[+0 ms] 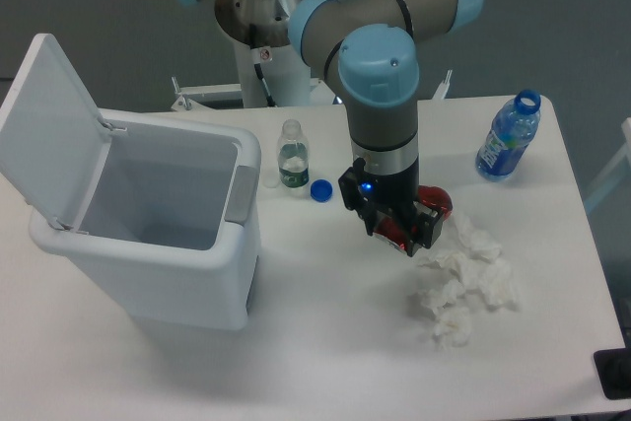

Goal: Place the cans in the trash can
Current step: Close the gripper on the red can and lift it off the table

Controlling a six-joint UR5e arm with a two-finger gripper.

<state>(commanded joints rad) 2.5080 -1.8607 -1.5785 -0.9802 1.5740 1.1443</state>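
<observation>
The can (432,206), partly hidden just behind the fingers (426,229) of the gripper (409,234), looked like glossy red metal. The fingers themselves were matt black, probably plastic. Just beside them on the far side from the bin lay crumpled tissue (461,283), soft, white and rough-creased. Well away on the other side, the trash can (187,288) was smooth white plastic with a faint sheen. Both bottles (292,157) (509,135) were clear, shiny plastic, and the loose cap (320,189) was smooth blue plastic. The table (325,342) was matt white.
</observation>
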